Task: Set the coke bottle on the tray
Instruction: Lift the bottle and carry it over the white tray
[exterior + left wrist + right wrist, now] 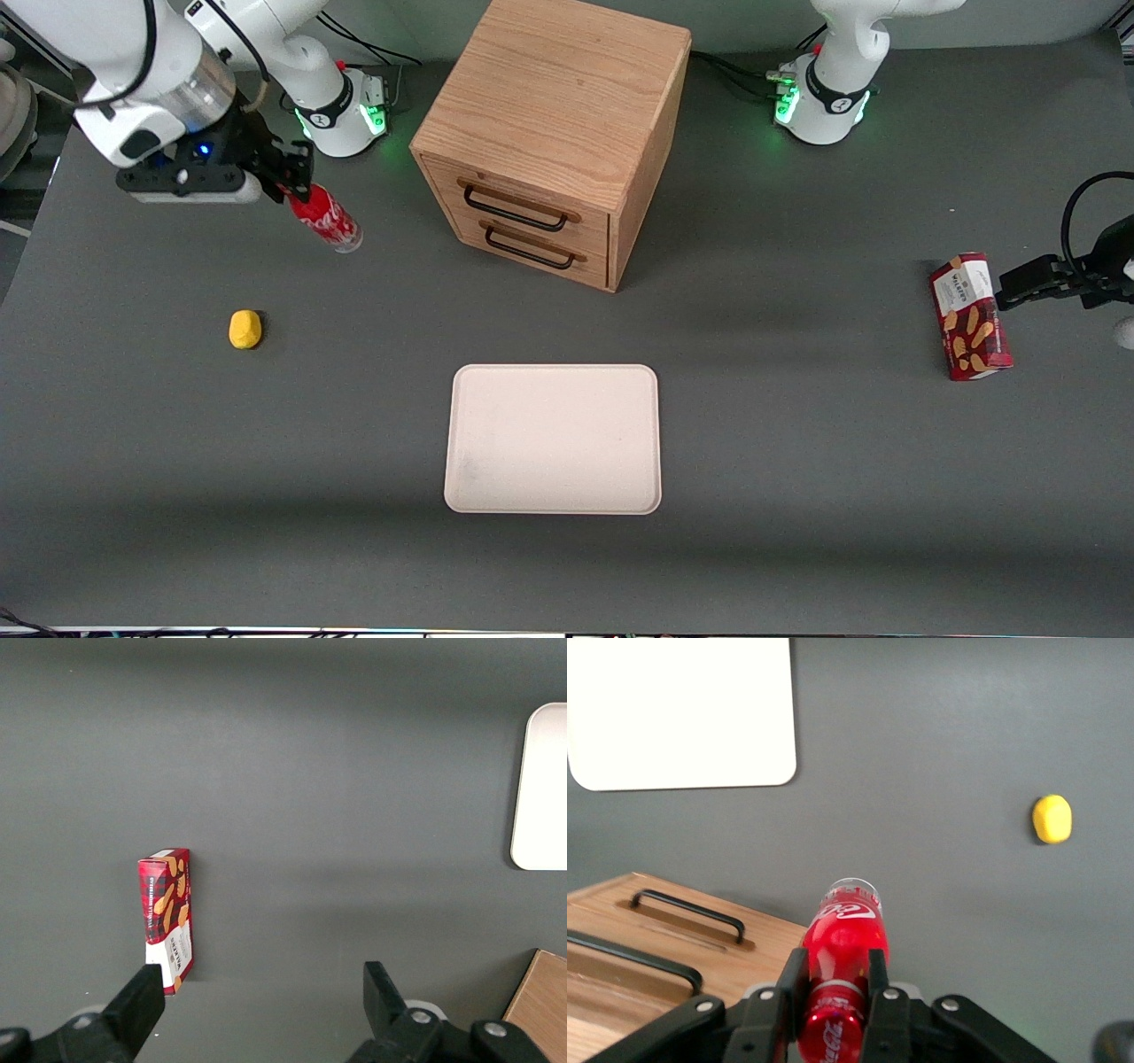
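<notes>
Clamped near its cap between the 2 jaws of the gripper (288, 177), the coke bottle (326, 220) is held tilted off the table, base pointing away from the jaws. The bottle should be carried over to the tray (554, 439), which lies well apart from the jaws, nearer the front camera, and righted before it is set down.

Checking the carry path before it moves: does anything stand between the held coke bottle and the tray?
Nothing visible does. The hand holds the coke bottle above bare table; the yellow lump and wooden drawer cabinet lie off the line to the tray.
</notes>
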`<act>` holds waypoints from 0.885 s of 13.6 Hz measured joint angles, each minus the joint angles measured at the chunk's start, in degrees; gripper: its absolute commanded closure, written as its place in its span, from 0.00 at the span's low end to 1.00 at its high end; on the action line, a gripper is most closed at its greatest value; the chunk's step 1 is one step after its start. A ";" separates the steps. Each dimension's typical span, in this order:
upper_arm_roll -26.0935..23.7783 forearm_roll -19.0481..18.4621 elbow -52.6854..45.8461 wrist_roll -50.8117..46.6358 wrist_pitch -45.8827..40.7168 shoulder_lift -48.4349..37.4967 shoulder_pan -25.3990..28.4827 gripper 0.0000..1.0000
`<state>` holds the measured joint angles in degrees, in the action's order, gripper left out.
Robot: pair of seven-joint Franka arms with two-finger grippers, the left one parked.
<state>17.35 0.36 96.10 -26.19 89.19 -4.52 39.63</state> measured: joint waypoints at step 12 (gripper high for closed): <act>-0.09 9.45 -35.10 2.09 -0.09 33.47 -5.41 1.00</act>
<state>17.26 9.81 60.99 -24.09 89.10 28.95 34.22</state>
